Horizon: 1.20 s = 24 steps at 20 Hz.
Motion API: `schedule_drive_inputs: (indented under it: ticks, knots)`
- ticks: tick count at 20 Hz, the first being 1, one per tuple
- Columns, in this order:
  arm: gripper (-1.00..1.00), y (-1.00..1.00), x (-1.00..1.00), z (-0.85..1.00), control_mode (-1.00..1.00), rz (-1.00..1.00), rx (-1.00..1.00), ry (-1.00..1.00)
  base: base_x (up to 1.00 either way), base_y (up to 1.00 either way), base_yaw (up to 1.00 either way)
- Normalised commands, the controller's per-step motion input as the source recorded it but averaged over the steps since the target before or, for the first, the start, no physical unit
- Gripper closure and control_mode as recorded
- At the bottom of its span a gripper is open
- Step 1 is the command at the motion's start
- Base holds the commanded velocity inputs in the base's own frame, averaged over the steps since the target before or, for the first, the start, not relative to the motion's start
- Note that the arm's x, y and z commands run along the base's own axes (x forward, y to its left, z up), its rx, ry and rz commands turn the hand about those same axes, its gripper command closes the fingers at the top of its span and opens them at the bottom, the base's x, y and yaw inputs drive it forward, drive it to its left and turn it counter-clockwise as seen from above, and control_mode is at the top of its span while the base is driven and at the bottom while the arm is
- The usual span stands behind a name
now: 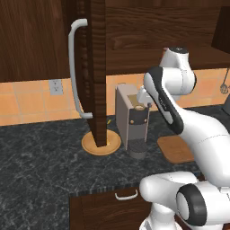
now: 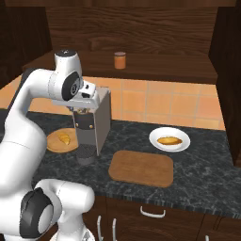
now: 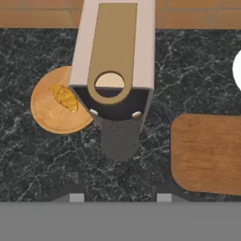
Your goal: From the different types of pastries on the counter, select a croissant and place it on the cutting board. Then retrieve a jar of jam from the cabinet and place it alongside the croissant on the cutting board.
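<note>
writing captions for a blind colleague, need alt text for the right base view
A white robot arm hangs over a grey coffee machine on a dark counter, beside a bare cutting board. A pastry lies on a white plate; a jam jar stands in the open cabinet.

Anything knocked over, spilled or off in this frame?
Nothing spilled or tipped. The open dark-brown cabinet door hangs over the round light-tan wooden disc holding the golden ridged croissant. The brown wooden cutting board is bare; the orange-brown jam jar stands upright on the shelf.

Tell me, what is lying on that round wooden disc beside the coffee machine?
A small golden croissant lies on the round wooden disc. In the left base view the open cabinet door covers the disc's middle, hiding the pastry there.
</note>
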Motion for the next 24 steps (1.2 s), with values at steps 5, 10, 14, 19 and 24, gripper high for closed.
schedule_drive_inputs:
  ticks: [5, 10, 14, 19, 24]
  knots:
    - [-1.0, 0.04, -0.45, 0.09, -1.0, 0.0, 0.07, -0.14, 0.0, 0.0, 0.0]
    - [-1.0, 0.29, -0.86, 0.19, -1.0, 0.0, 0.01, -0.21, 0.0, 0.0, 0.0]
    - [-1.0, 0.01, -1.0, -0.05, -1.0, 0.0, -0.07, -0.2, 0.0, 0.0, 0.0]
    - [-1.0, -0.11, -1.0, -0.34, -1.0, 0.0, -0.07, -0.25, 0.0, 0.0, 0.0]
    - [-1.0, 0.15, -0.81, -0.57, -1.0, 0.0, 0.01, -0.23, 0.0, 0.0, 0.0]
